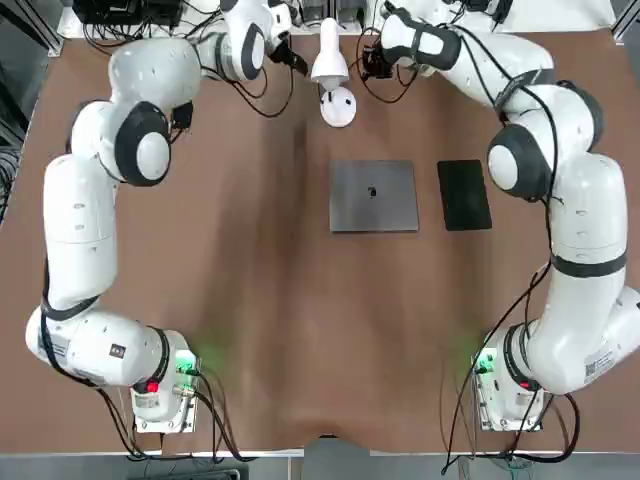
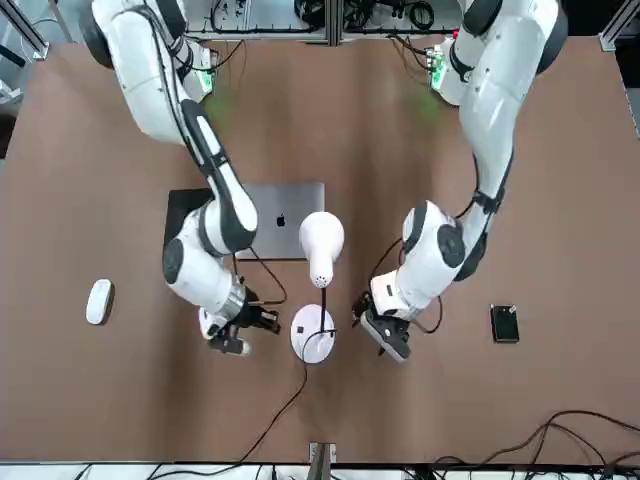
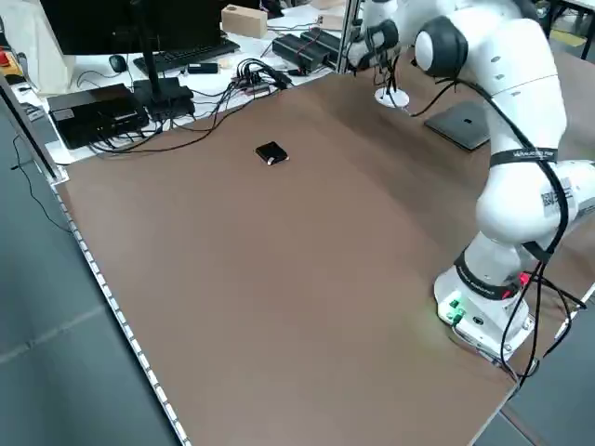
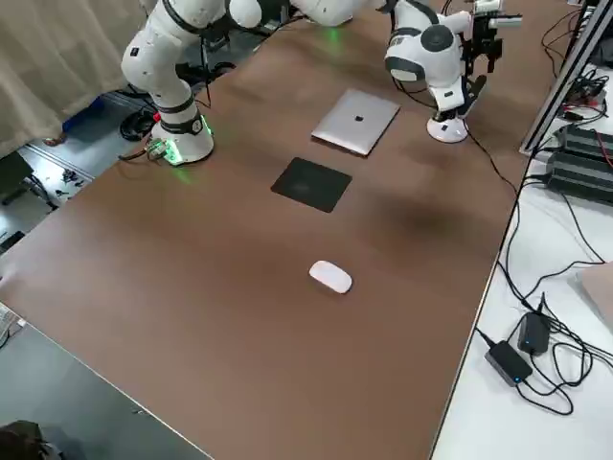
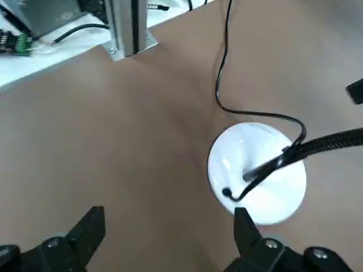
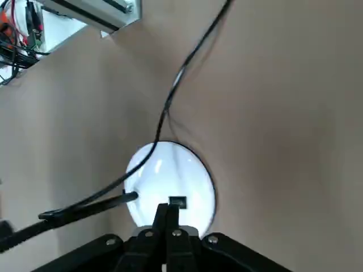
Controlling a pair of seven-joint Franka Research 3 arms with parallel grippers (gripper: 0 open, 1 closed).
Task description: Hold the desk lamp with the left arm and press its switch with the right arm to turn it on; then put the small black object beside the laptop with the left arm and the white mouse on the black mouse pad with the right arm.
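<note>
The white desk lamp (image 1: 338, 106) stands at the far edge, its disc base (image 2: 313, 336) on the table. My left gripper (image 5: 167, 226) hovers open beside the base (image 5: 258, 173), not gripping it. From the other side my right gripper (image 6: 168, 212) is shut, its tips in the air beside the base. The small black object (image 2: 504, 323) lies far out on the left arm's side. The white mouse (image 2: 98, 301) lies far out on the right arm's side. The grey laptop (image 1: 373, 195) and the black mouse pad (image 1: 464, 194) lie side by side mid-table.
The lamp's black cord (image 2: 275, 415) trails off the far edge. Cables, boxes and a keyboard (image 3: 177, 58) crowd a bench beyond the table. Both arm bases (image 1: 160, 395) sit at the near edge.
</note>
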